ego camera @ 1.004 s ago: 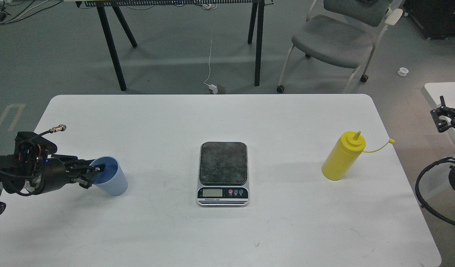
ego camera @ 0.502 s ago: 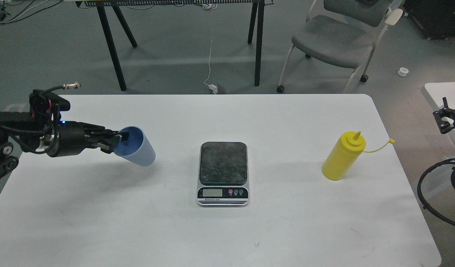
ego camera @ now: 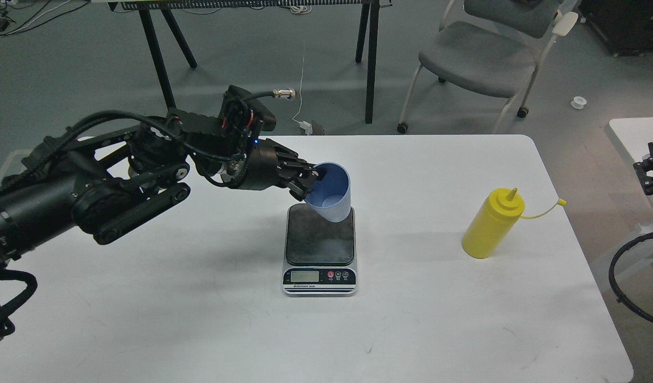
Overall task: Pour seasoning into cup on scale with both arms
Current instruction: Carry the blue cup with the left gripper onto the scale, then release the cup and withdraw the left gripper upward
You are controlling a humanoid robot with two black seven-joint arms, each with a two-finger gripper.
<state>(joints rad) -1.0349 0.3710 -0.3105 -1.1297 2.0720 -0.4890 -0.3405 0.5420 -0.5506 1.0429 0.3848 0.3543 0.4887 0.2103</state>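
Note:
My left gripper is shut on the near-left rim of the pale blue cup and holds it tilted over the back edge of the scale, which lies at the table's middle with its display facing me. I cannot tell whether the cup's base touches the dark plate. The yellow seasoning bottle stands upright at the right, its cap hanging on its tether. Of my right gripper only a small dark part shows at the right edge, beyond the table, far from the bottle.
The white table bears only the scale and the bottle. A second white table corner is at the right. A grey chair and black table legs stand beyond the far edge.
My left arm has carried the cup from the table's left side up and to the right, over the scale. The bottle and scale have not moved. The right gripper drifted slightly right.

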